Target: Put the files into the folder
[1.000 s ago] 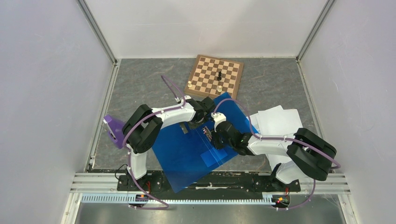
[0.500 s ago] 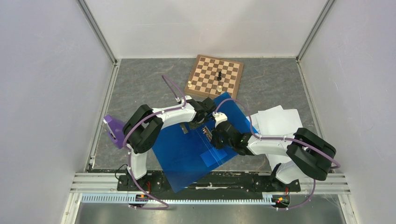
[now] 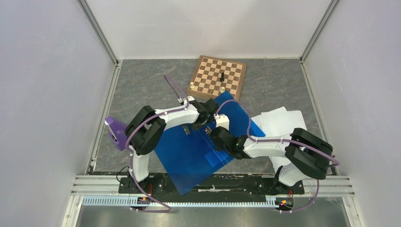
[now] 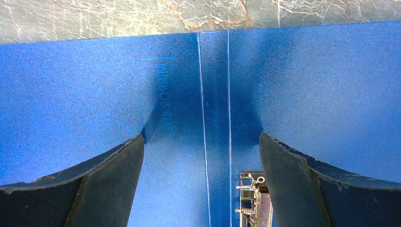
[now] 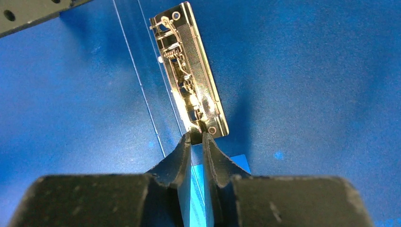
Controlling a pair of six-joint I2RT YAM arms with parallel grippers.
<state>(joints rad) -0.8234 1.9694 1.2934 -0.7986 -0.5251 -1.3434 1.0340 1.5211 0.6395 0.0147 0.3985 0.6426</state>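
The folder [image 3: 189,151] lies opened flat near the middle of the grey, stone-veined tabletop [image 3: 142,85]. It is a thin sheet of glossy blue plastic with one corner pointing towards the arm bases. Two pale crease lines run down its spine, and the surface has a fine grainy sheen with faint lettering near the crease. Beside the creases sits the metal clip [image 5: 191,71], a narrow, bright strip of stamped metal with square ends, small rivet holes and springy wire parts.

The left pincer [image 4: 201,139] hangs just above the spine with its broad, matte black fingers [image 4: 94,189] spread wide. It has hold of nothing, and blue plastic shows across the whole gap. The right pincer [image 5: 196,136] is drawn in almost completely, with only a sliver between its tapered black tips. The tips sit right at the near end of the clip. I cannot tell whether they actually pinch part of it or merely touch it. A lighter blue strip shows through the slit.

The files [image 3: 283,122], a loose fan of plain white sheets, lie on the tabletop to the right of the folder, partly under the right arm. No sheet is inside the folder.

Beyond the folder's far corner lies a wooden chessboard [image 3: 208,75] of light and dark squares with a few small pieces standing on it. A purple angular object [image 3: 115,131] sits by the left arm's elbow.
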